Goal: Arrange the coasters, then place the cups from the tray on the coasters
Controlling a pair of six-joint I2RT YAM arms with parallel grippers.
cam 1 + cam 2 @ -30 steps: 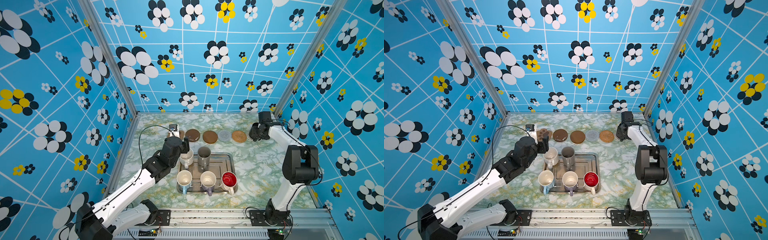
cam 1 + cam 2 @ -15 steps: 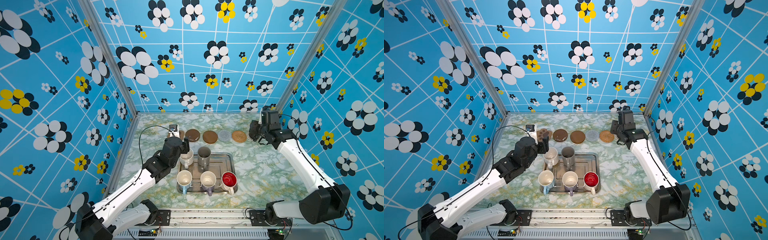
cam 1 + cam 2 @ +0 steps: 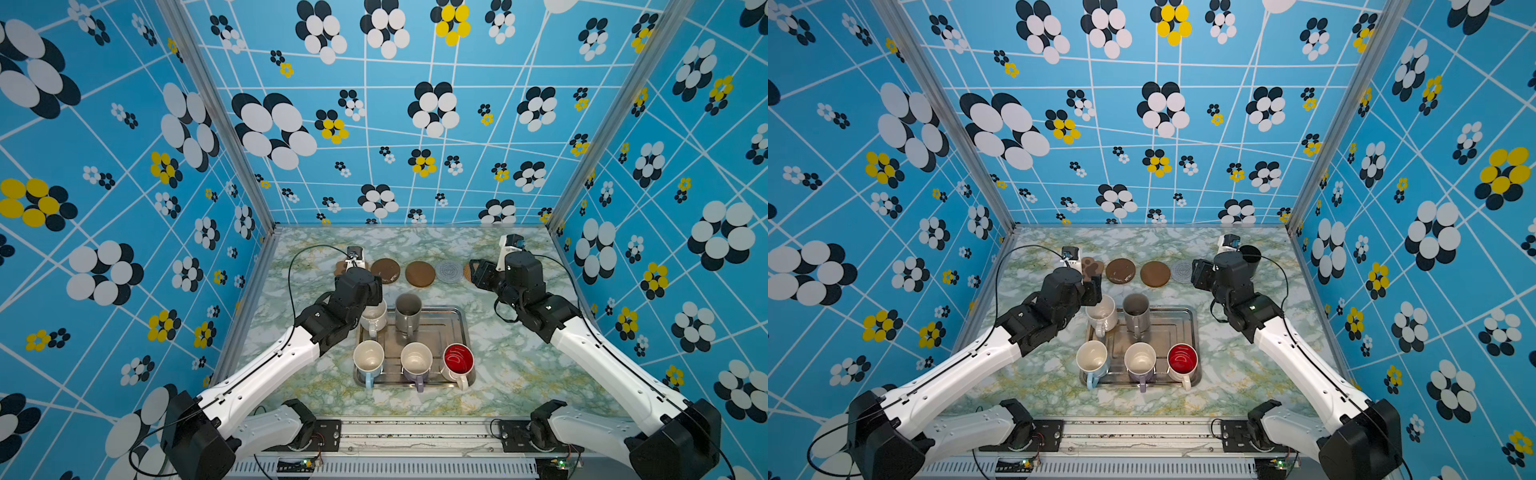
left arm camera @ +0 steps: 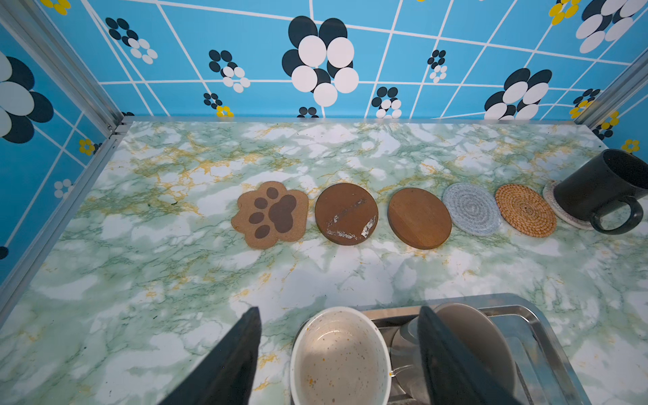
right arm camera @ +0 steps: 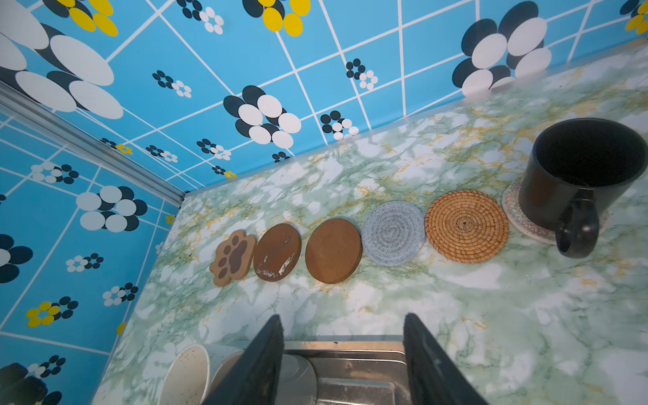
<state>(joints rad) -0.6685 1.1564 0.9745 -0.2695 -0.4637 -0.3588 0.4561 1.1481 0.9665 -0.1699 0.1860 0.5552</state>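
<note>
Several coasters lie in a row at the back: paw (image 4: 270, 214), two brown discs (image 4: 346, 214) (image 4: 419, 218), grey woven (image 4: 471, 208), rattan (image 4: 525, 210). At the right end the black cup (image 4: 596, 186) stands on a white patterned coaster (image 4: 554, 205). The tray (image 3: 455, 328) holds the cream cup (image 3: 374, 318), grey cup (image 3: 408, 309), light blue cup (image 3: 368, 359), lilac cup (image 3: 415, 359) and red-inside cup (image 3: 458, 359). My left gripper (image 4: 339, 310) is open, its fingers well above the cream cup. My right gripper (image 5: 343, 317) is open and empty over the tray's far rim.
Blue flowered walls with metal corner posts close in the marble table (image 3: 519, 374) on three sides. The left gripper's inner finger (image 4: 441, 350) is well above the cream and grey cups. The arm bases sit along the front rail (image 3: 415, 432).
My right wrist has drawn back from the black cup towards the tray, and that arm's elbow has swung down and out to the right. The left arm has stayed put.
</note>
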